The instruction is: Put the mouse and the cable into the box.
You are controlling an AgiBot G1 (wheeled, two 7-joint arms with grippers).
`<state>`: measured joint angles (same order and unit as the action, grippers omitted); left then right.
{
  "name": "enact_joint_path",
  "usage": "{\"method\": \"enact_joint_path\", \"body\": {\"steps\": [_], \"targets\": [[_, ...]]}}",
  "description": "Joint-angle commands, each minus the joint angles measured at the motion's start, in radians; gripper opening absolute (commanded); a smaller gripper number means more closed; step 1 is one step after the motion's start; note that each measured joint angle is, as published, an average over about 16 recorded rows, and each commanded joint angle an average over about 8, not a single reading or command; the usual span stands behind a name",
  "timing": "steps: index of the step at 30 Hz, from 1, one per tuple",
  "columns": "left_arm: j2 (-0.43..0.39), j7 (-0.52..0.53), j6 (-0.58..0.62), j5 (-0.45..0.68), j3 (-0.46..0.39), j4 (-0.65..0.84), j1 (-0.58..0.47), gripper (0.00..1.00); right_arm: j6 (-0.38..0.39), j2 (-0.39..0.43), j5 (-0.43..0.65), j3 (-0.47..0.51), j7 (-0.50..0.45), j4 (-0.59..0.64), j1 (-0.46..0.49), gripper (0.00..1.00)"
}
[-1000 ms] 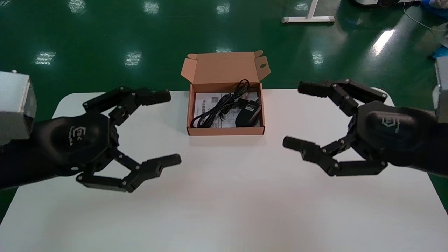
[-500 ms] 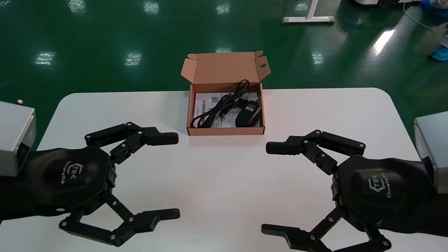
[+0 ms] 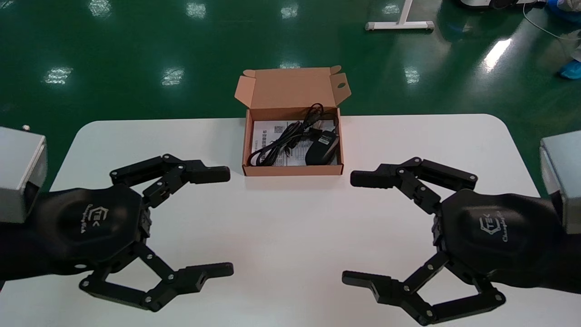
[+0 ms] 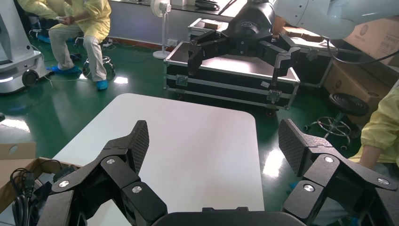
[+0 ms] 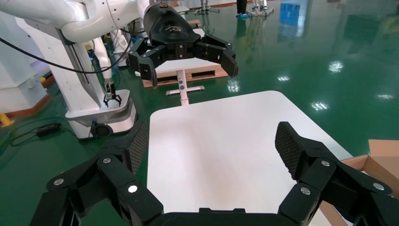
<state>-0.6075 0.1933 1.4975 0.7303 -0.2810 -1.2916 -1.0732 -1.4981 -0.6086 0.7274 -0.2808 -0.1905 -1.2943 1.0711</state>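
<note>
Lying inside the open box (image 3: pixel 292 170) at the far edge of the surface (image 3: pixel 290 218), the mouse (image 3: pixel 322 147) and the cable (image 3: pixel 281 143) look packed, so the task seems done. The left pincer (image 3: pixel 223 222) and the right pincer (image 3: pixel 355 228) hover nearer the front edge, both spread wide and empty.

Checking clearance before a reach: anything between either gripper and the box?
Nothing visible. Only bare table separates the box from the open left gripper and open right gripper, both hovering nearer the robot. The mouse and cable lie inside the box, lid flap raised at the back.
</note>
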Motion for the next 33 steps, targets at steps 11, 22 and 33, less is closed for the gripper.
{"method": "enact_joint_path", "body": {"steps": [11, 22, 33], "targets": [[-0.002, -0.004, -0.001, 0.000, 0.001, 0.005, -0.001, 1.00, 0.002, -0.002, 0.002, 0.001, 0.004, 0.010, 0.003, 1.00], [-0.003, -0.005, -0.002, 0.000, 0.001, 0.007, -0.001, 1.00, 0.003, -0.003, 0.003, 0.002, 0.005, 0.013, 0.004, 1.00], [-0.004, -0.005, -0.002, 0.000, 0.001, 0.007, -0.001, 1.00, 0.004, -0.003, 0.004, 0.002, 0.006, 0.014, 0.004, 1.00]]}}
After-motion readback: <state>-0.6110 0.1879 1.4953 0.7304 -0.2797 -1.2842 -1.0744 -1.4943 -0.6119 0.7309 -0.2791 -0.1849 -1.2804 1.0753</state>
